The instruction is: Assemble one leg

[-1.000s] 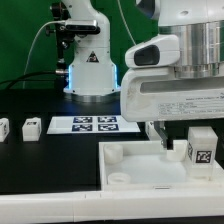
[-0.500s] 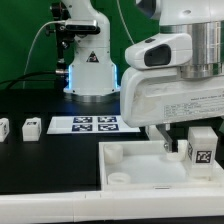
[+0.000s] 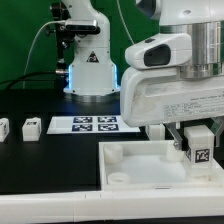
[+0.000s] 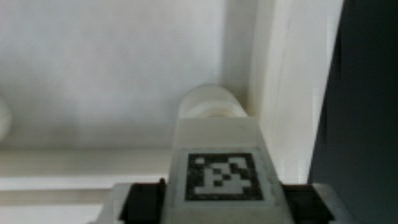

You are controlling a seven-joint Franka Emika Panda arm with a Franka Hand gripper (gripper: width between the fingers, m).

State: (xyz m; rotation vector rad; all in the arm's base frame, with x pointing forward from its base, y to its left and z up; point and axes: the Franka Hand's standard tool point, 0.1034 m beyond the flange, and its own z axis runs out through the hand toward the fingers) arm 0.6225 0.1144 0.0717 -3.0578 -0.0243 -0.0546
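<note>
My gripper (image 3: 200,140) is shut on a leg (image 3: 201,148), a small white block with a black-and-white tag, and holds it upright over the right part of the large white tray-shaped part (image 3: 135,158). In the wrist view the leg (image 4: 221,150) runs out between the dark fingers (image 4: 143,202), its squared end close to the tray's round corner socket (image 4: 267,70). Two more legs (image 3: 32,126) (image 3: 4,129) stand on the black table at the exterior view's left.
The marker board (image 3: 84,124) lies flat behind the tray. The robot base (image 3: 90,70) stands at the back. A round socket (image 3: 120,177) shows in the tray's near left corner.
The gripper has stayed in place and closed, so the fingers now hold the leg over the tray.
</note>
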